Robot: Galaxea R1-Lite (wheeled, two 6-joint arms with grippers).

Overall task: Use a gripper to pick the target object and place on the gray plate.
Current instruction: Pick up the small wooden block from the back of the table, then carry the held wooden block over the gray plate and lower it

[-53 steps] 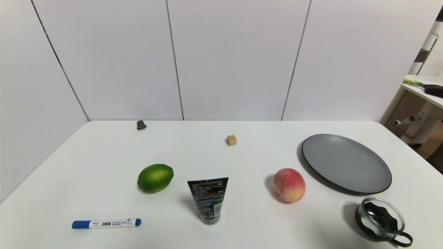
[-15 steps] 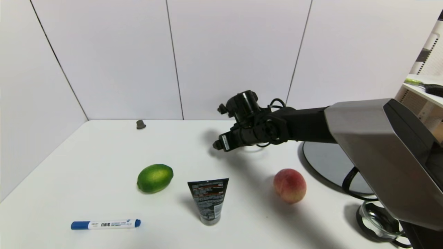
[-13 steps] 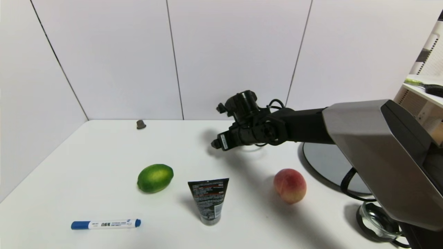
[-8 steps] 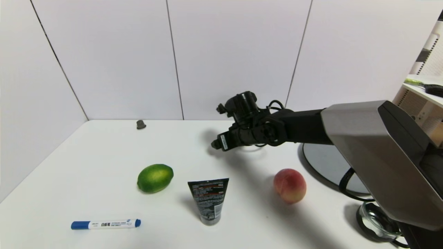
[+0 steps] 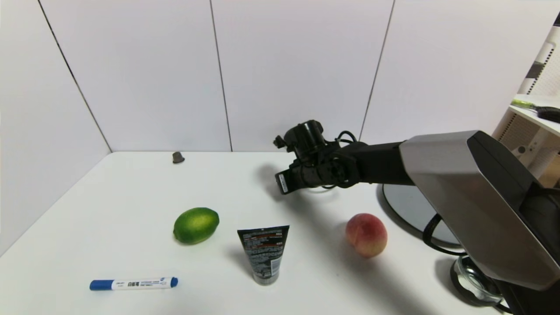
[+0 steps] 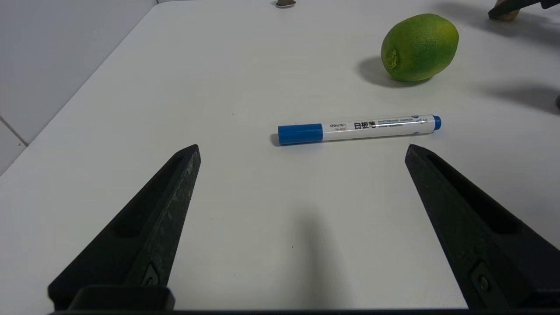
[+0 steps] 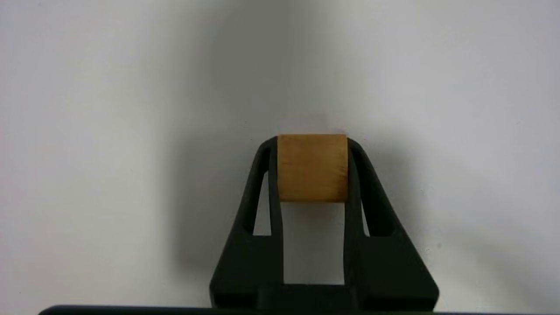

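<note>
My right gripper reaches over the far middle of the white table, left of the gray plate, which the arm partly covers. In the right wrist view the gripper is shut on the target object, a tan cube held between both fingertips close above the table. The cube is hidden behind the gripper in the head view. My left gripper is open and empty, low over the table near its front left, and does not show in the head view.
A peach, a black tube, a lime and a blue-capped marker lie across the front. A dark cone cap sits at the back left. A glass cup stands at the front right under the arm.
The cube stood alone 3.5 s ago; the right arm has since come in over it. In the last second the gripper has dipped lower and tilted down, covering the cube.
</note>
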